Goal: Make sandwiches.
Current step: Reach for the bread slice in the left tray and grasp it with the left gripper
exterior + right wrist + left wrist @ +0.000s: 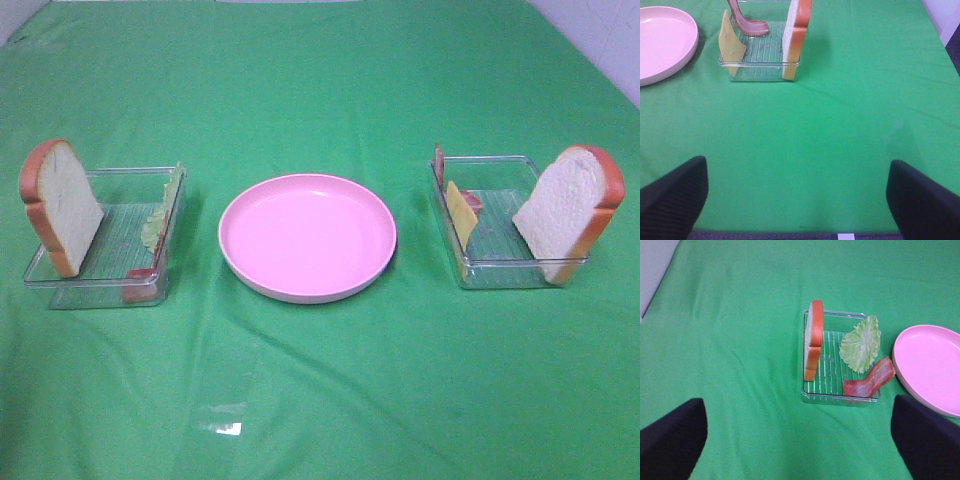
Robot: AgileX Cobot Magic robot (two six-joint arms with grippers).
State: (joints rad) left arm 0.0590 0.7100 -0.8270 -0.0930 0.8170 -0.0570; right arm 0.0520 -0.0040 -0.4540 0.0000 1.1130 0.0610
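Nothing on the pink plate (305,240) yet, so no sandwich is started. My left gripper (800,440) hangs over the green cloth (320,400) with its jaws wide apart and empty. My right gripper (797,197) is the same, spread wide and holding nothing, well short of the food.

All the makings sit in the clear trays either side of the plate. In the left tray (100,293), the left bread slice (60,205) stands on edge against the outer wall. The lettuce leaf (861,344) and the left bacon strip (870,382) lean on the plate side. In the right tray (490,159), the right bread slice (568,210) stands at the outer end. The cheese slice (730,45) and the right bacon strip (747,22) are propped nearest the plate.

The count: two bread slices, two bacon strips, one lettuce leaf, one cheese slice, two trays, one plate.

On handling, I'd guess the bread is light, stiff toy stuff. Standing upright, it offers its two flat faces, so I'd pinch across the thickness near the top crust. The lettuce looks thin and crinkled and may flop, so I'd take its raised upper edge. The bacon is wavy and narrow, so I'd grip the lifted end. The cheese is thin and probably slick, and its upper corner above the tray wall is the place to bite.
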